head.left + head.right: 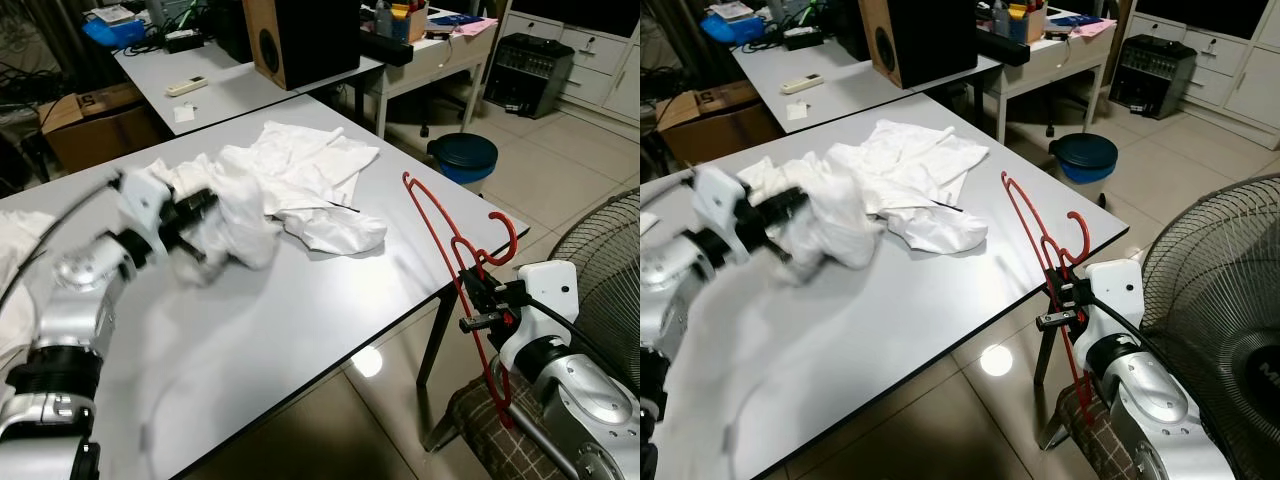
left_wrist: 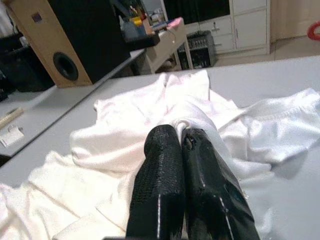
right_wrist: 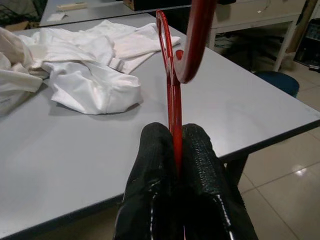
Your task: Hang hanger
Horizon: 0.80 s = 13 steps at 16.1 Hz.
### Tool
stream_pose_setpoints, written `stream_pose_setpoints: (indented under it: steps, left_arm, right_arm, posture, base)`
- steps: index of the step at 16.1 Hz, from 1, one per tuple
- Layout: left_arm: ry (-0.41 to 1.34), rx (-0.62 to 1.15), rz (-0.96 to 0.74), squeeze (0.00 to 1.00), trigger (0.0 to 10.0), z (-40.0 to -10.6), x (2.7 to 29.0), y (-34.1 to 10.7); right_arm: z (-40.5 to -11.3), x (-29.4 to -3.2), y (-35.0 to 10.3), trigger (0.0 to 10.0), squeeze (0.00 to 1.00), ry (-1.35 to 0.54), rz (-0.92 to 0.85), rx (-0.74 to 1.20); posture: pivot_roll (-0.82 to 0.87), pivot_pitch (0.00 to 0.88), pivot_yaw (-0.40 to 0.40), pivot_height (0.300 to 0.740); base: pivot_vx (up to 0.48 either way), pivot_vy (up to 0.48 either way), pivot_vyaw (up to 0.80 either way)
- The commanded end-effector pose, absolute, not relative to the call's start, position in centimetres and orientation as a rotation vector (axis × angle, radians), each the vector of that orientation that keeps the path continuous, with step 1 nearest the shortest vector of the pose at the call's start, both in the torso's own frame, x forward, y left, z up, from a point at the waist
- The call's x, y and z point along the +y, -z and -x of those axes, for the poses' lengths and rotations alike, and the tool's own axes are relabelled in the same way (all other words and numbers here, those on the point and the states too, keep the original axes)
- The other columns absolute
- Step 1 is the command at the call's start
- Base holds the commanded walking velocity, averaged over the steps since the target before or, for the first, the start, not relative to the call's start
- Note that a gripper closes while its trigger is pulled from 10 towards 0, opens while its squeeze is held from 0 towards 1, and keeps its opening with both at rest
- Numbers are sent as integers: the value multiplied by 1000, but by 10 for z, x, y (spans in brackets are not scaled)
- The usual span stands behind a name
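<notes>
A red plastic hanger [image 1: 452, 240] stands on edge beside the grey table's right corner, and my right gripper [image 1: 478, 292] is shut on it near the hook; the wrist view shows the hanger [image 3: 172, 75] clamped between the black fingers [image 3: 155, 165]. A crumpled white garment [image 1: 300, 185] lies across the middle of the table [image 1: 300, 330]. My left gripper [image 1: 200, 235] is shut on a bunched fold of that garment [image 2: 190, 120] at its left end, lifting it a little off the tabletop.
A standing fan [image 1: 1230, 330] is close on my right. A blue bin [image 1: 462, 155] sits on the tiled floor past the table corner. Behind stand a second table with a speaker [image 1: 300, 40], a cardboard box [image 1: 95, 125] and white drawers [image 1: 600, 60].
</notes>
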<state>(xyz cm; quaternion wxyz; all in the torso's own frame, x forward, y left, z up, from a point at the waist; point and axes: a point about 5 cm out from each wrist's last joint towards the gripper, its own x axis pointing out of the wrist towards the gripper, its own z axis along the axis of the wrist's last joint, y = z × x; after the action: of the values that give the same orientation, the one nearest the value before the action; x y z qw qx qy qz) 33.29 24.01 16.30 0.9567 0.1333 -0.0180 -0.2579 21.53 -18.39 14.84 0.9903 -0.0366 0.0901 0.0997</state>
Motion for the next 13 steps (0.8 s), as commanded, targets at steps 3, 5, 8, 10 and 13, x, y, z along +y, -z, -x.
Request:
stream_pose_setpoints:
  steps: [3, 5, 8, 10, 13]
  left_arm:
    - [600, -54, -213, 0, 0, -334, 233, -180]
    - [673, -87, -45, 0, 0, -335, 225, -198]
    - [596, 123, -7, 0, 0, -341, 239, -178]
    - [473, 363, -209, 0, 1137, -331, 257, -135]
    - [399, 398, -244, 639, 10000, -326, 264, -128]
  right_arm:
    - [-215, -183, -148, 10000, 0, -189, 76, 173]
    - [-216, -184, -149, 10000, 0, -188, 75, 168]
    - [-218, -182, -148, 10000, 0, -189, 69, 165]
    - [-216, -179, -146, 10000, 0, -197, 65, 172]
    - [-215, -178, -145, 10000, 0, -200, 64, 177]
  posture:
    - [-19, 0, 118, 740]
    - [-19, 0, 118, 740]
    - [-7, 0, 126, 740]
    - [-9, 0, 131, 740]
    - [-12, 0, 132, 740]
  base:
    - [0, 0, 0]
    - [0, 0, 0]
    - [0, 0, 0]
    - [0, 0, 0]
    - [0, 0, 0]
